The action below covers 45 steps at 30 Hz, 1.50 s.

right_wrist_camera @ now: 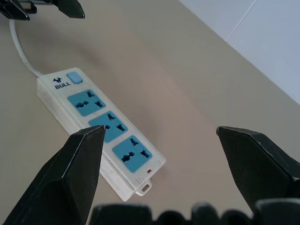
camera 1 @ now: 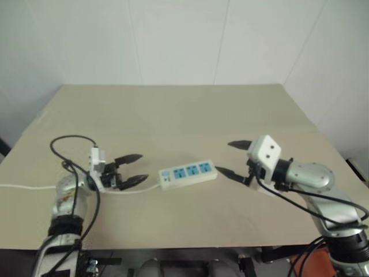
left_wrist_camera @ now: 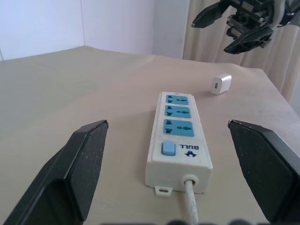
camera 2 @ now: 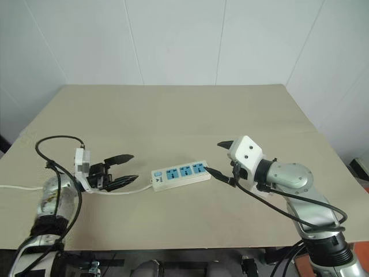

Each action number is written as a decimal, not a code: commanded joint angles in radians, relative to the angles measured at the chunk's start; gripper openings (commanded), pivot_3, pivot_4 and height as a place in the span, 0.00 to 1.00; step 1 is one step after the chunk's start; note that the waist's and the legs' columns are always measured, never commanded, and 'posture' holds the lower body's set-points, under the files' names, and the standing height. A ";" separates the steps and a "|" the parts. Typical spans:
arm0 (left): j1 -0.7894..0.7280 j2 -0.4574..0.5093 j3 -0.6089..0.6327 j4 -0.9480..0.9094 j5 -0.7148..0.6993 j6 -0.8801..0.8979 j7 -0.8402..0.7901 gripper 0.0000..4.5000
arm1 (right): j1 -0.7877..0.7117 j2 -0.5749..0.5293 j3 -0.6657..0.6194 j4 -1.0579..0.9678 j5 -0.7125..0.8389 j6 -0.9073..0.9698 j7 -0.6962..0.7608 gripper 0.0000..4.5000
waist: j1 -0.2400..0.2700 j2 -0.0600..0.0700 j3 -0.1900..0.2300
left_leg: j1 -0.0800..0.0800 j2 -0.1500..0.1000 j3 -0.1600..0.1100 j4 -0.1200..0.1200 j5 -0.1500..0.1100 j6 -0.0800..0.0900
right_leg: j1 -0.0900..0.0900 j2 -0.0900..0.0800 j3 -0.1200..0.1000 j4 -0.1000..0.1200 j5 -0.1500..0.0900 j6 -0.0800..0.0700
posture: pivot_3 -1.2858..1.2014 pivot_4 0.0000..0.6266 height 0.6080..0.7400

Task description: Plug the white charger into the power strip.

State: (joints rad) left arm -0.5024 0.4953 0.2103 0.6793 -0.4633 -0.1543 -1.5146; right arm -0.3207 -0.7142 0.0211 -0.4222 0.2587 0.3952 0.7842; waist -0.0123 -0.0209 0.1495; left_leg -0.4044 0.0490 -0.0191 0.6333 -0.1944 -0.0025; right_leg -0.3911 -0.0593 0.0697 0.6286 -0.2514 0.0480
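The power strip [camera 1: 187, 173] lies flat near the middle of the table, blue outlets up, with its switch end and cord [camera 1: 23, 186] toward my left gripper [camera 1: 131, 170]. That gripper is open and level, just off the strip's switch end, and the left wrist view shows the strip [left_wrist_camera: 178, 136] between its spread fingers. My right gripper [camera 1: 233, 158] hovers open at the strip's other end, nothing in it. In the left wrist view, the white charger [left_wrist_camera: 220, 84] lies on the table beyond the strip's far end, below the right gripper.
The beige table [camera 1: 184, 115] stretches far behind the strip to white walls. The strip's white cord trails off the table's left edge. Black cables loop around both of my wrists.
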 commanded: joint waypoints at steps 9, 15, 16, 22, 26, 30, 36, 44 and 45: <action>-0.135 -0.084 -0.043 0.249 0.078 -0.230 -0.088 0.99 | 0.005 -0.002 -0.045 -0.098 0.019 0.037 -0.026 1.00 | 0.000 0.000 0.000 | 0.000 0.000 0.000 0.000 0.000 0.000 | 0.000 0.000 0.000 0.000 0.000 0.000 | 0.52 0.24 1.00; -0.152 -0.113 -0.049 0.319 0.125 -0.327 -0.060 0.99 | 0.017 -0.002 -0.056 -0.117 0.021 0.052 -0.041 1.00 | -0.001 0.000 0.000 | 0.000 0.000 -0.001 0.000 0.000 0.000 | 0.000 0.000 0.000 0.000 0.000 0.000 | 0.52 0.24 1.00; -0.153 -0.119 -0.052 0.320 0.129 -0.330 -0.058 0.99 | 0.019 -0.002 -0.056 -0.118 0.020 0.052 -0.042 1.00 | -0.001 0.000 0.000 | 0.000 0.000 -0.001 0.000 0.000 0.000 | 0.000 0.000 0.000 0.000 0.000 0.000 | 0.52 0.24 1.00; -0.141 -0.134 -0.059 0.322 0.155 -0.347 -0.014 0.99 | 0.023 0.006 -0.054 -0.126 0.016 0.055 -0.053 1.00 | -0.001 0.000 0.000 | 0.000 0.000 -0.001 0.000 0.000 0.000 | 0.000 0.000 0.000 0.000 0.000 0.000 | 0.52 0.24 1.00; -0.142 -0.128 -0.073 0.345 0.196 -0.376 0.043 0.99 | 0.025 0.008 -0.053 -0.128 0.017 0.055 -0.057 1.00 | -0.001 0.000 0.000 | 0.000 0.000 -0.001 0.000 0.000 0.000 | 0.000 0.000 0.000 0.000 0.000 0.000 | 0.52 0.24 1.00; -0.152 -0.125 -0.086 0.361 0.212 -0.367 0.053 0.99 | 0.026 0.011 -0.053 -0.127 0.016 0.054 -0.057 1.00 | 0.000 0.000 0.000 | 0.001 0.000 -0.001 0.000 0.000 0.000 | 0.000 0.000 0.000 0.001 0.000 0.000 | 0.52 0.24 1.00; -0.164 -0.129 -0.096 0.383 0.228 -0.365 0.059 0.99 | 0.027 0.016 -0.055 -0.128 0.015 0.053 -0.061 1.00 | 0.000 0.000 0.000 | 0.001 0.000 -0.001 0.000 0.000 0.000 | 0.001 0.000 0.000 0.001 0.000 0.001 | 0.52 0.24 1.00; -0.179 -0.136 -0.097 0.415 0.238 -0.371 0.067 0.99 | 0.033 0.018 -0.058 -0.131 0.016 0.055 -0.071 1.00 | -0.001 0.000 0.000 | 0.001 0.000 -0.001 0.000 0.000 0.000 | 0.001 0.000 0.000 0.001 0.000 0.001 | 0.52 0.24 1.00; -0.182 -0.138 -0.097 0.417 0.240 -0.373 0.073 0.99 | 0.034 0.017 -0.059 -0.132 0.016 0.054 -0.071 1.00 | 0.000 0.000 0.000 | 0.001 0.000 -0.001 0.000 0.000 0.000 | 0.001 0.000 0.000 0.001 0.000 0.001 | 0.52 0.24 1.00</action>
State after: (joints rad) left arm -0.6724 0.3612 0.1162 1.0803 -0.2336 -0.5195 -1.4592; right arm -0.2862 -0.6976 -0.0075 -0.5164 0.2594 0.4478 0.7208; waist -0.0126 -0.0211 0.1493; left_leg -0.4033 0.0487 -0.0198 0.6334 -0.1944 -0.0025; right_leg -0.3902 -0.0591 0.0697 0.6293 -0.2511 0.0488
